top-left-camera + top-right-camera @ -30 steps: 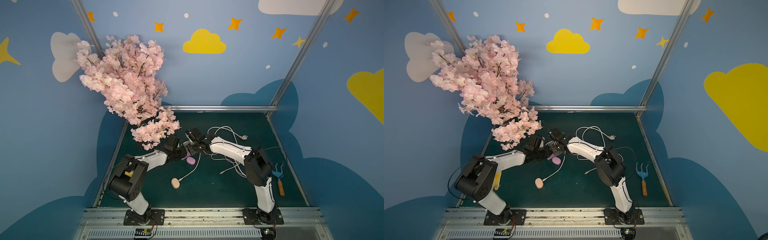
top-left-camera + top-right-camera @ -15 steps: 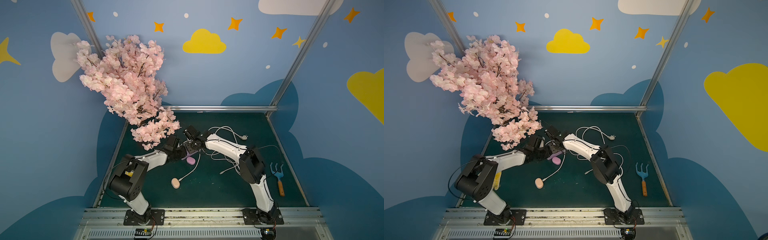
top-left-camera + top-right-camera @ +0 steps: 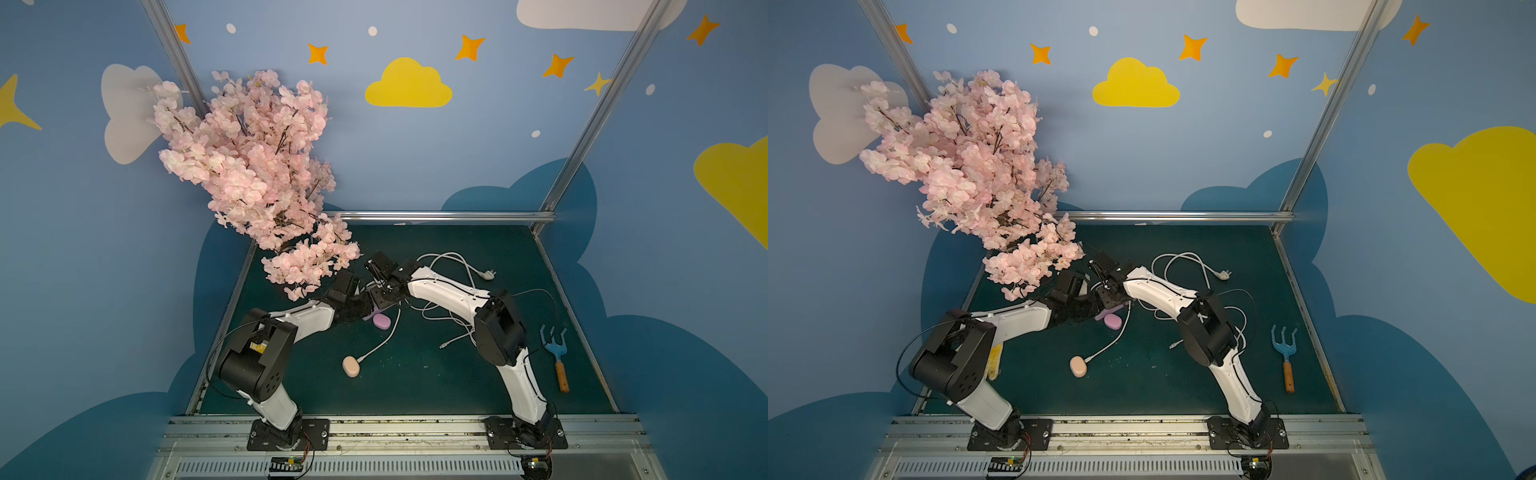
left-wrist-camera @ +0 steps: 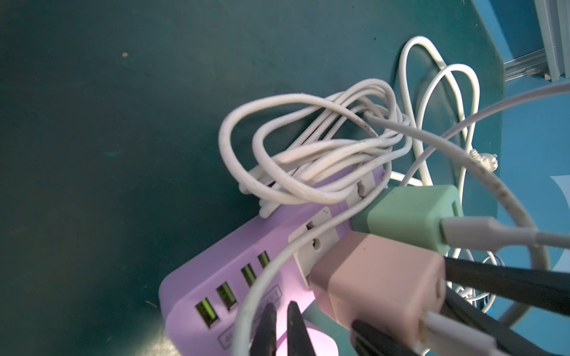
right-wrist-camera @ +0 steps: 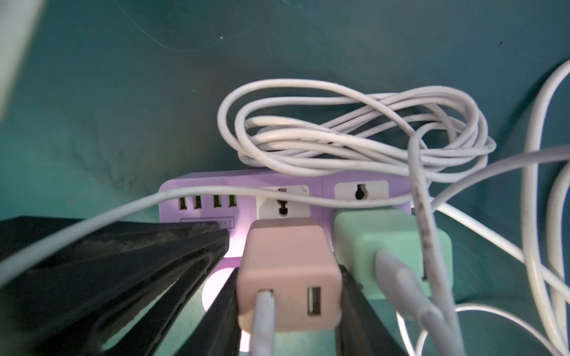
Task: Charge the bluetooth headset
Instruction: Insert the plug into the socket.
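Place: we judge it a staged robot lab.
Walls: blue walls (image 3: 478,166), painted clouds (image 3: 408,85).
Frame: aluminium rail (image 3: 444,216), twelve o'clock.

The right gripper's (image 5: 288,277) black fingers (image 5: 351,311) flank a dusty-pink adapter (image 5: 288,255), with a mint-green adapter (image 5: 391,246) just beside it and, beyond both, a lilac power strip (image 5: 216,180) with white socket faces and green-lit USB slots. The cables (image 5: 308,163) past it are white with grey scuffs on a dark teal mat (image 5: 123,108). Well away from that gripper are a peach case (image 3: 350,366), a blue rake (image 3: 553,348) with orange handle, and pale pink blossoms (image 3: 249,166).
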You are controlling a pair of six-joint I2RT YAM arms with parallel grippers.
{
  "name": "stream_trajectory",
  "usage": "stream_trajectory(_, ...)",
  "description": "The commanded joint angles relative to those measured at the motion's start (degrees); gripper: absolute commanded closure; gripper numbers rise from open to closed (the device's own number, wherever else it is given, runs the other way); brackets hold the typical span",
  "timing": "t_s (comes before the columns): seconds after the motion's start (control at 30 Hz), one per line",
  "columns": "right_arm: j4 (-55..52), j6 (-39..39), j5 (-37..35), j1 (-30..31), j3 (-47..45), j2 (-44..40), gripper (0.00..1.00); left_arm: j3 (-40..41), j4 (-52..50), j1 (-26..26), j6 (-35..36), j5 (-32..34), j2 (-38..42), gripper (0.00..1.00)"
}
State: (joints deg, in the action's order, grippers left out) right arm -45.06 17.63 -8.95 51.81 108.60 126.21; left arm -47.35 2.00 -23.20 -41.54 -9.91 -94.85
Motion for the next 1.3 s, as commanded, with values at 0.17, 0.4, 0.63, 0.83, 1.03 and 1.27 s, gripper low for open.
stream_trajectory(0.17,-3.4,0.9,0.8,-0.3,1.5,6.1,1.00,0.8,-2.2,0.2,0.8,-1.8,-0.7,0.90)
stream_trajectory(0.4,-3.4,1.1,1.2,0.2,0.6,8.6,1.00,0.9,-2.5,0.2,0.6,-2.1,-0.6,0.91)
stream_trajectory(0.63,-3.1,0.1,2.1,0.1,-0.1,9.0,1.00,1.6,-4.0,1.0,0.7,-1.0,1.5,0.93)
stream_trajectory(0.83,-5.7,-3.4,-0.8,-0.8,-1.5,9.0,1.00,0.9,-5.1,1.9,1.5,-1.1,2.3,0.94)
stream_trajectory(1.03,-0.3,-5.0,2.6,-2.3,-9.0,7.2,1.00,-0.4,-6.5,2.0,2.3,-0.7,1.5,0.95)
stream_trajectory(1.27,-3.6,-4.1,6.2,0.0,-2.9,10.0,1.00,-1.1,-6.2,1.9,1.7,-0.8,-0.7,0.96)
